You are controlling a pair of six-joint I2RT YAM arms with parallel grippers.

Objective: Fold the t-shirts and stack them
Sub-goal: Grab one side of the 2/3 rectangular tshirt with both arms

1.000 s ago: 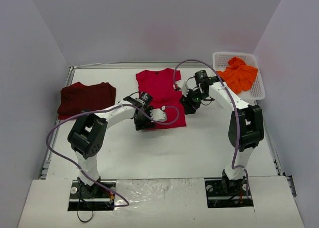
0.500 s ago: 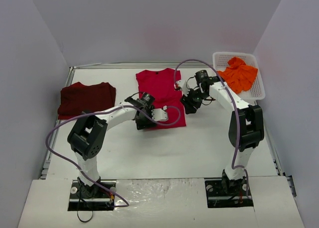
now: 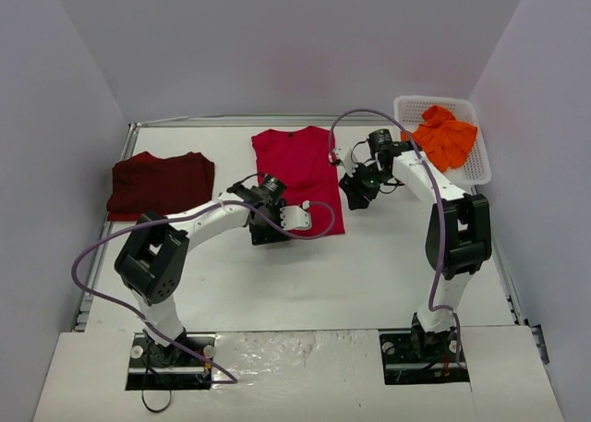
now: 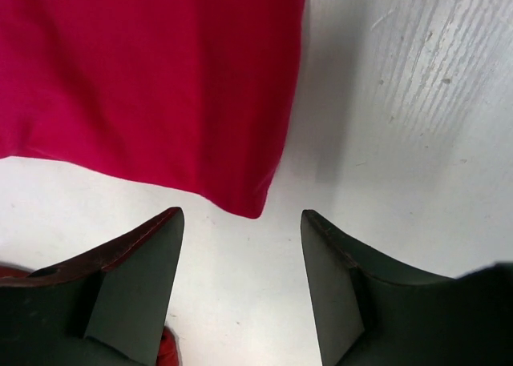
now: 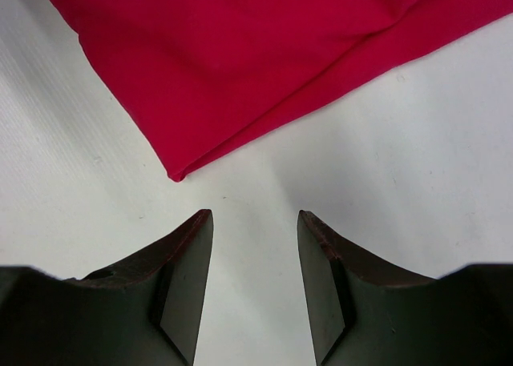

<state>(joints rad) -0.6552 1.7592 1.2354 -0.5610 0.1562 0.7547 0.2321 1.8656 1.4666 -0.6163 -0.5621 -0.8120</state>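
White surface [image 3: 388,256]; my left pincer [image 4: 240,214] and right pincer [image 5: 255,214] hang released, empty, with the bright red t-shirt [image 4: 144,78] corners at 12 and 11 o'clock.

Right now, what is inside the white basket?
A crumpled orange t-shirt lies inside the basket, with bare white lattice around it. Whether anything lies under the shirt cannot be seen, because the cloth covers it.

Place: a robotics lab cell, not a home.
Walls: plain white panels [image 3: 277,43] box in the table, beyond the right gripper [image 5: 255,215] and on both sides of it.
Table: bare white top [image 3: 369,274], under that gripper.
Arms: two white arms [image 3: 427,186] bolted to base plates, trailing loose purple cables [image 3: 369,111].
Basket: white lattice basket [image 3: 478,168], off to the gripper's right.
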